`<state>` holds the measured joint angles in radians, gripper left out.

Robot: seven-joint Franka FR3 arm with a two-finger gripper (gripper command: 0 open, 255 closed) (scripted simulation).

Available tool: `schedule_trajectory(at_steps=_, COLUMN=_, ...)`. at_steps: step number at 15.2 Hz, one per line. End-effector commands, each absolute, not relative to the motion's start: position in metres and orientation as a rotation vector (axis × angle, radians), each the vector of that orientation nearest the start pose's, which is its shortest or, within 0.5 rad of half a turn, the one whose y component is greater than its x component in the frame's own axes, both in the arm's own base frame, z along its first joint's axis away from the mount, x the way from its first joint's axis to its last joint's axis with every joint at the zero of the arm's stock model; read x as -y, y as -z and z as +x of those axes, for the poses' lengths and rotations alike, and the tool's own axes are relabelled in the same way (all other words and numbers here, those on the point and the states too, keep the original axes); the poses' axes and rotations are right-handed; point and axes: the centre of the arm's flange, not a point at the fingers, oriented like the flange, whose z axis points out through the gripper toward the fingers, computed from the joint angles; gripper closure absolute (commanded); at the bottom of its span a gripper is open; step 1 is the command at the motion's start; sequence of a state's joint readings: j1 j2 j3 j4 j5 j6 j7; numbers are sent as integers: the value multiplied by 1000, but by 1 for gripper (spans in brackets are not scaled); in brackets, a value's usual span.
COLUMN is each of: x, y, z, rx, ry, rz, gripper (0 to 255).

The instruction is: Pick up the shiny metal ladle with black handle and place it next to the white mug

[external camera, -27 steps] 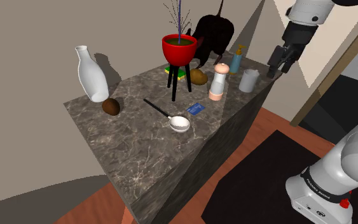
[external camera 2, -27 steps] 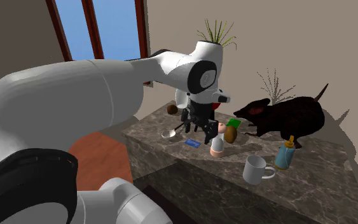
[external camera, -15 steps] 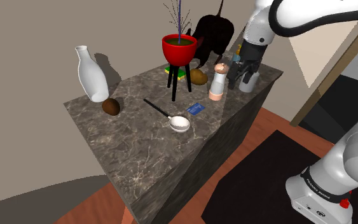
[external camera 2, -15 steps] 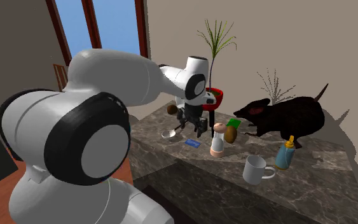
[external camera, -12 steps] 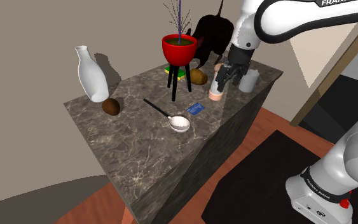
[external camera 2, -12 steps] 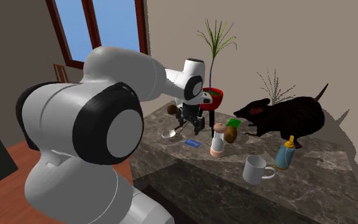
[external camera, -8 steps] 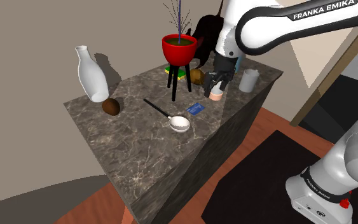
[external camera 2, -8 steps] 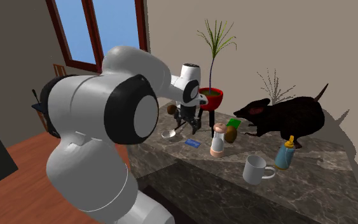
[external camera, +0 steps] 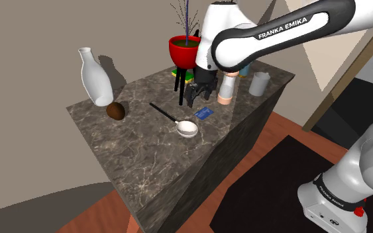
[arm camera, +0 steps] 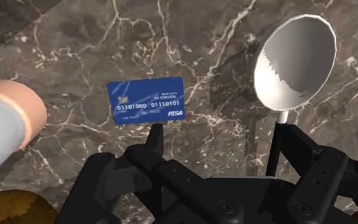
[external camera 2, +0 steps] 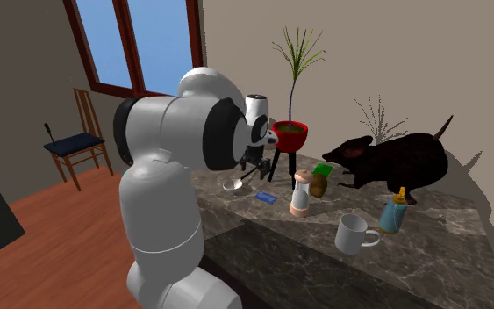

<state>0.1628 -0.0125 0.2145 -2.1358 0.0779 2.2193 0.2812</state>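
A white Franka arm's black gripper (external camera: 193,98) hangs low over a dark marble counter (external camera: 138,155), above centre in the shoulder view, between a red pot (external camera: 186,50) on black legs and a blue card (external camera: 205,112). Its fingers stand apart, holding nothing. The ladle (external camera: 173,118) lies flat at that view's centre, bowl just beside the card, black handle pointing upper left. The white mug (external camera: 259,83) stands well apart, upper right. In the wrist view the ladle's handle seems close to one finger, contact unclear.
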Motion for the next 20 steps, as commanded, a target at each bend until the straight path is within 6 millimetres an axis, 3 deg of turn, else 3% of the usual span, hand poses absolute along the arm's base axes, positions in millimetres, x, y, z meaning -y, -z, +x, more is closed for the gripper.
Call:
schedule_trajectory(at_steps=1, x=-225, y=-409, z=520, rx=94, ry=120, rz=-3044, gripper=0)
schedule_trajectory(at_steps=8, x=-291, y=-374, z=569, rx=149, ry=160, rz=-3032, gripper=0)
schedule_trajectory(at_steps=16, x=-297, y=-333, z=575, rx=151, ry=161, rz=-3032, gripper=0)
schedule_trajectory(at_steps=20, x=-297, y=-333, z=575, rx=151, ry=161, rz=-3032, gripper=0)
